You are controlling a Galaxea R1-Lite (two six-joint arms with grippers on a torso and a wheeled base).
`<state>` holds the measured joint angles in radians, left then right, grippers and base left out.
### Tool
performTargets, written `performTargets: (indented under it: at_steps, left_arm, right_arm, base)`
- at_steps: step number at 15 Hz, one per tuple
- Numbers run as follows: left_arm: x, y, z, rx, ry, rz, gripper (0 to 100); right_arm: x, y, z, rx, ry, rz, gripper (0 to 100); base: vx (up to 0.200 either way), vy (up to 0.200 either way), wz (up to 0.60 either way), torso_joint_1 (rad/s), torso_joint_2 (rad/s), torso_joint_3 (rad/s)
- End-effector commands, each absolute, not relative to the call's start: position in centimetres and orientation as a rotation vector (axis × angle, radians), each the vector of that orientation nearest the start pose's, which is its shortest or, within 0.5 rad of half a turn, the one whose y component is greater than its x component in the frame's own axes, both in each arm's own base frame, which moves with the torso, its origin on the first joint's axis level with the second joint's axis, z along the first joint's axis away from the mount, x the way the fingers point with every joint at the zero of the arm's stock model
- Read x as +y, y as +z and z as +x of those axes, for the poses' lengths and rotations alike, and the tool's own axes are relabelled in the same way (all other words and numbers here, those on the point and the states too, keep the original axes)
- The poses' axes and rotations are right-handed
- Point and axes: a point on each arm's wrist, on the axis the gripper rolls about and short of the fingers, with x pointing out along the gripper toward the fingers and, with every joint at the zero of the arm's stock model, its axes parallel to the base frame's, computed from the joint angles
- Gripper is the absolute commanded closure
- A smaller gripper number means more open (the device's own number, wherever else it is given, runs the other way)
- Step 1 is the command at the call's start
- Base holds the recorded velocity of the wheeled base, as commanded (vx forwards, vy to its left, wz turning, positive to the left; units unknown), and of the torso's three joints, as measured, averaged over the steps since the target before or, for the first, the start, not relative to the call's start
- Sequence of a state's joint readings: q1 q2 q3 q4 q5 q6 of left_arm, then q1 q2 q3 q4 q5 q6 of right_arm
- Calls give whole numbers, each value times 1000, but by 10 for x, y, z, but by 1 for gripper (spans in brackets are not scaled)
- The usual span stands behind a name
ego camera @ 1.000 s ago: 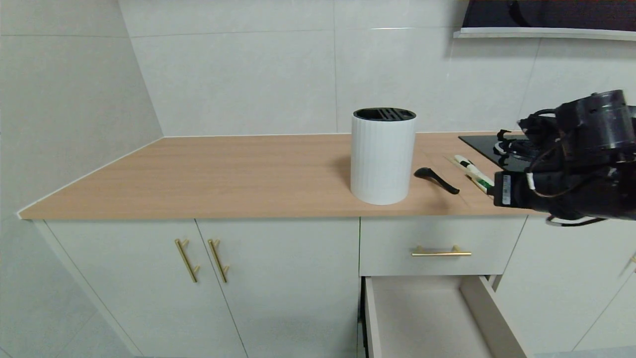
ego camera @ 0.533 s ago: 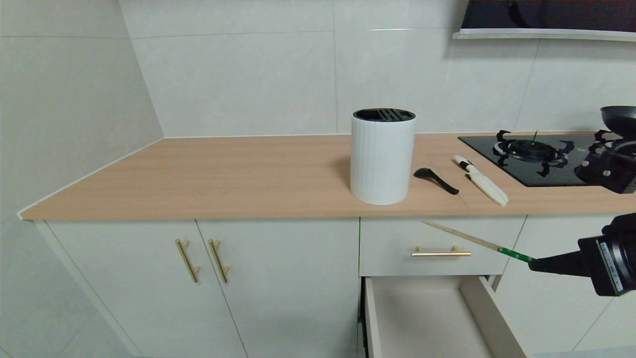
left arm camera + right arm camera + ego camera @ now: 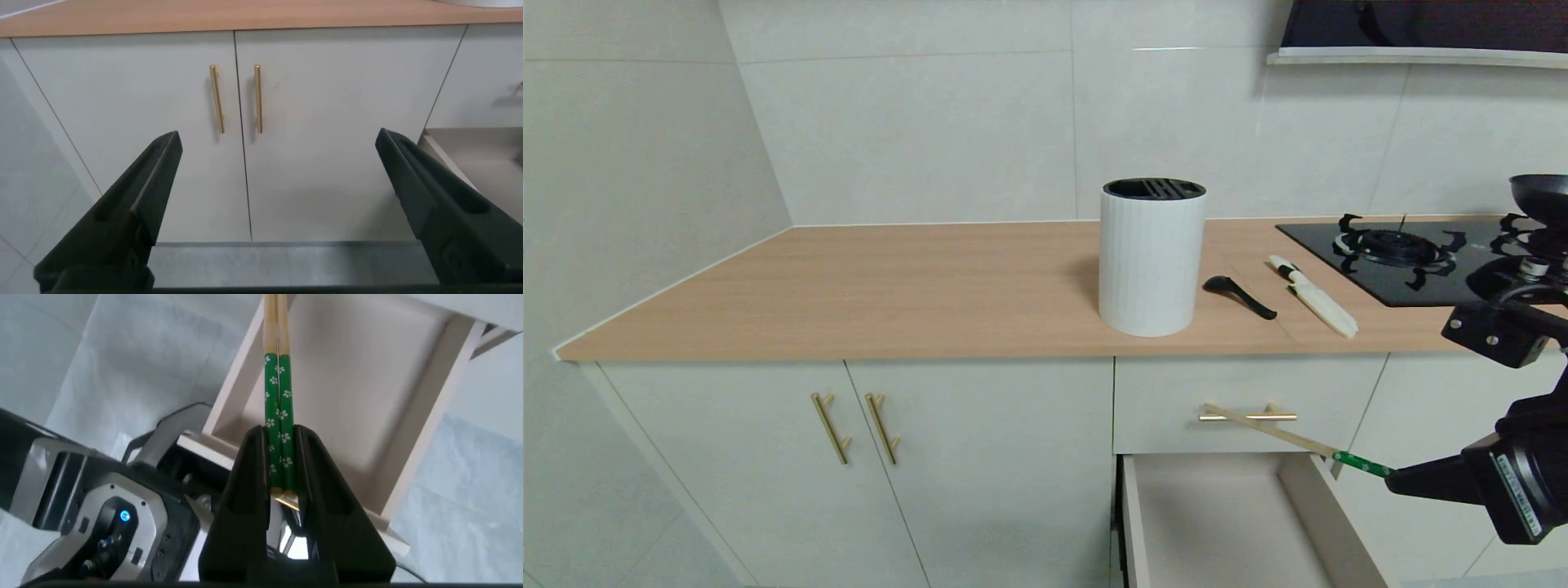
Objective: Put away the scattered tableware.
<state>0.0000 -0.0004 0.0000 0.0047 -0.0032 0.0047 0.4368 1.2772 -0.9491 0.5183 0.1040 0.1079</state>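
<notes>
Head view: my right pincer sits at 4 o'clock, clamped on the green ends of the chopsticks. Their pale tips reach toward 10 o'clock across the brass handle, just above the open drawer at 5 o'clock. My left pincer hangs with fingers apart, facing cupboard doors. I judge the long overhang to be the risk. Gripped at one end only, the pair could snag the handle or the drawer's rim on the way down, twist apart, or bounce out if released too high. Knife and spoon lie on the worktop.
</notes>
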Motion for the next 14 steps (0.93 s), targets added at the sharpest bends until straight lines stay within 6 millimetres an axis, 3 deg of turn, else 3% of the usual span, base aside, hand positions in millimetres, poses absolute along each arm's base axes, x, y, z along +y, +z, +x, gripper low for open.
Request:
performTargets:
  at_steps: [1,5,14]
  left_arm:
    - [0,75,-23,5,-3,5,0]
    - [0,75,-23,5,-3,5,0]
    - [0,75,-23,5,-3,5,0]
  right_arm:
    - [79,215,163,928,454,-54,100]
    - [81,210,167,952,451,-59,100]
    - [82,206,171,975,446,-62,100]
  base:
    - [0,0,0,0,0,0]
    - [0,0,0,-20,49,29]
    - [0,0,0,-157,435,271]
